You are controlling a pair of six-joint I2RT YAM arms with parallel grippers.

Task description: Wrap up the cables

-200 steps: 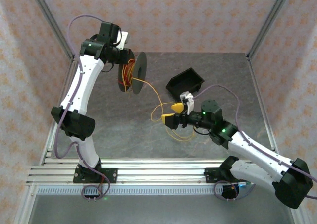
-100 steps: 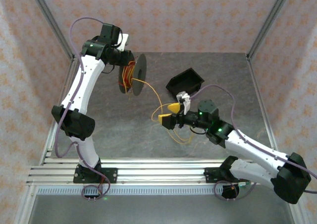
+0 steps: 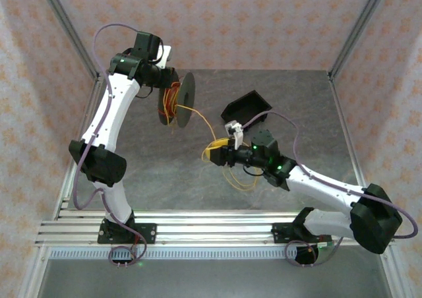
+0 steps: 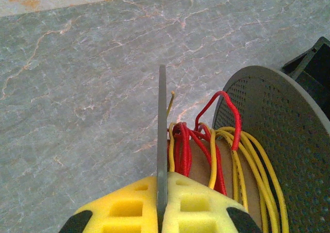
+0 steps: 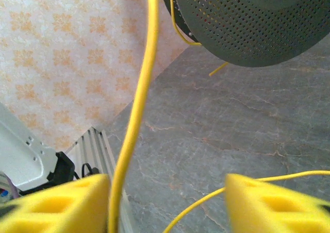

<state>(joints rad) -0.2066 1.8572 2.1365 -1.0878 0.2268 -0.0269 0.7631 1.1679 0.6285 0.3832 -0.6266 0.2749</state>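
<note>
A grey spool (image 3: 186, 99) hangs above the table at the back left, wound with red and yellow cables (image 4: 206, 155). My left gripper (image 4: 162, 202) is shut on the thin edge of one spool flange (image 4: 162, 119). From the spool a yellow cable (image 3: 201, 117) runs down to my right gripper (image 3: 214, 154) at mid-table. In the right wrist view that cable (image 5: 138, 104) passes between the jaws of the right gripper (image 5: 167, 202), lying against the left pad (image 5: 67, 202), with a wide gap to the other pad. Loose yellow loops (image 3: 239, 179) lie on the table under the right arm.
A black bin (image 3: 247, 110) sits tilted just behind the right gripper. Aluminium rails (image 3: 198, 229) run along the near edge by the arm bases. Patterned walls close in the back and both sides of the marbled table (image 3: 303, 113).
The right arm has swung left and forward, and its jaws have narrowed around the yellow cable. The left arm and spool have hardly moved.
</note>
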